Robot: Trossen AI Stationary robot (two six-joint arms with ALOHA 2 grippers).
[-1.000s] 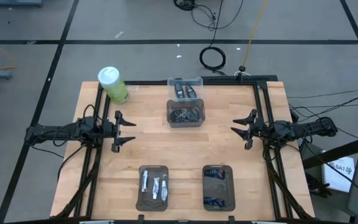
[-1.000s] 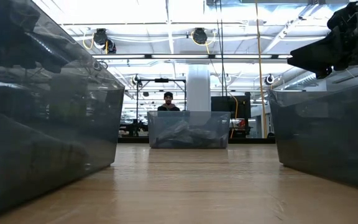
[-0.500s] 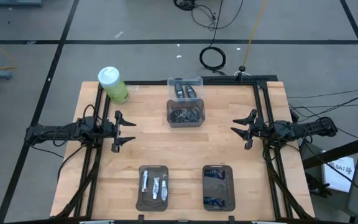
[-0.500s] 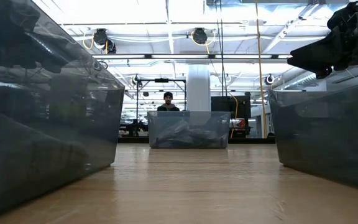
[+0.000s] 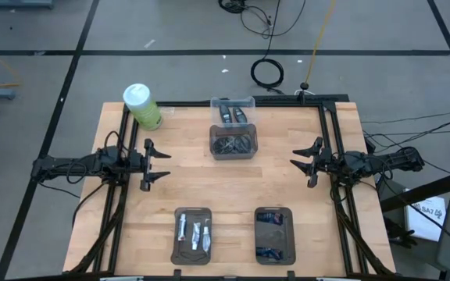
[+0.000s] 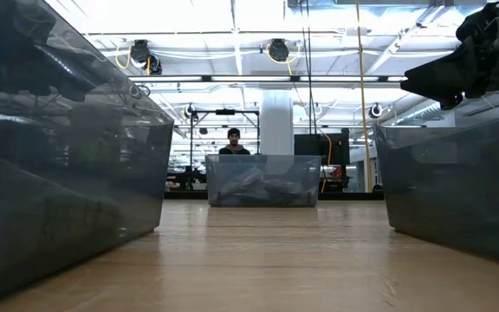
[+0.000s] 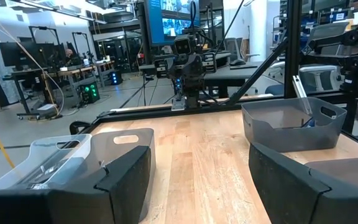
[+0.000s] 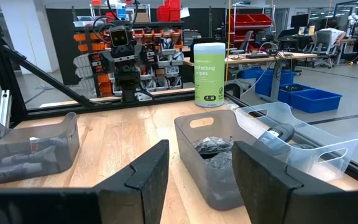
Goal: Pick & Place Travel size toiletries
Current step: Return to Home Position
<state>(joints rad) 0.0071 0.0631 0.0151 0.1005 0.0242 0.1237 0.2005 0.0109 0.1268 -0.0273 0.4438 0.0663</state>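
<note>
Done: white-and-pale-blue mini tubes (image 5: 194,232) in left dark grey rectangular tray (image 5: 193,255); dark blue mini tubes (image 5: 271,251) in right tray (image 5: 275,210).
Remaining: seemingly dark items (image 5: 233,144) heaped in grey see-through bin (image 5: 233,157) behind.
Pincers: left gripper (image 5: 167,165), right gripper (image 5: 293,158) part open, empty, at table sides.

Both arms were held raised at opposite worktop edges, the left pincer (image 5: 158,163) and the right pincer (image 5: 301,161) facing each other, fingers part open, holding nothing.
</note>
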